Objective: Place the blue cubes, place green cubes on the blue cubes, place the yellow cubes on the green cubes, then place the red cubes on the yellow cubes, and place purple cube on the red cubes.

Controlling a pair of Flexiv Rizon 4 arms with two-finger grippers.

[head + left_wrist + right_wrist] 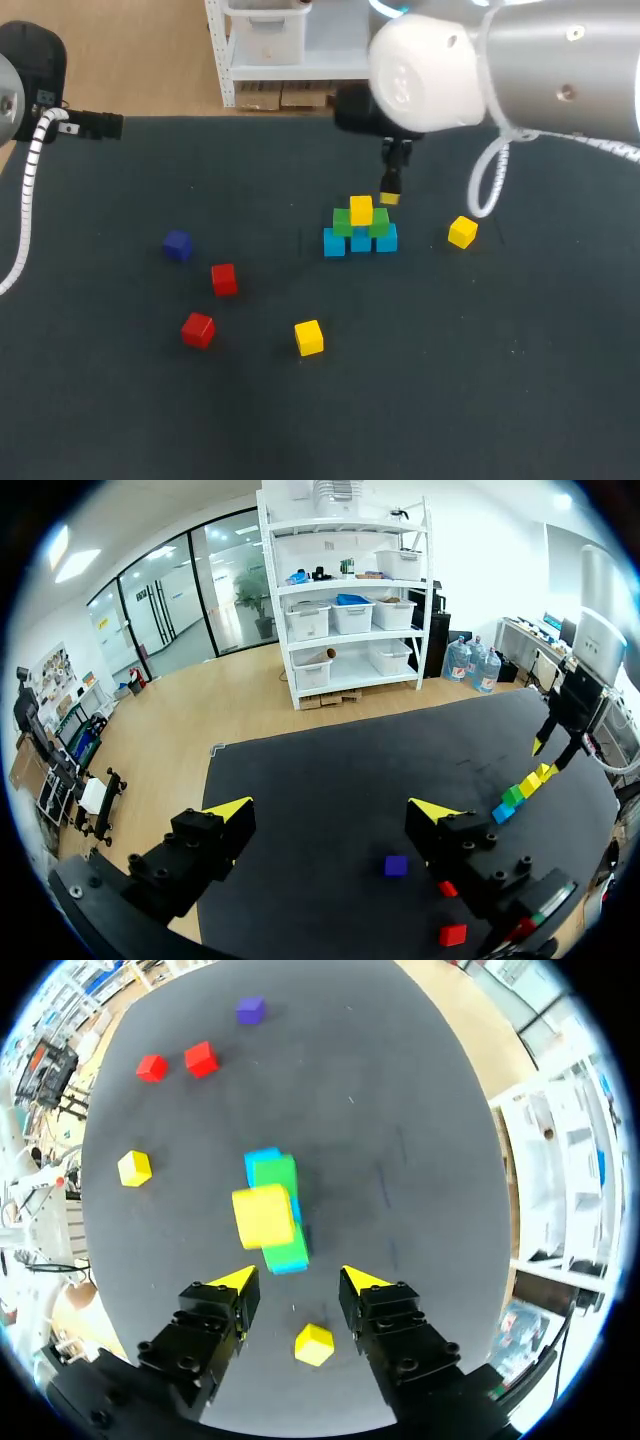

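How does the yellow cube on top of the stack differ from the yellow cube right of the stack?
The top yellow cube rests on two green cubes; the loose yellow cube lies on the table. The top one touches other cubes; the loose one stands alone. The top one sits square with the green cubes; the loose one looks turned. Same colour, seemingly same size.

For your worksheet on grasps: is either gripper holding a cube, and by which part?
Nothing is held: the left gripper and the right gripper are both open and empty.
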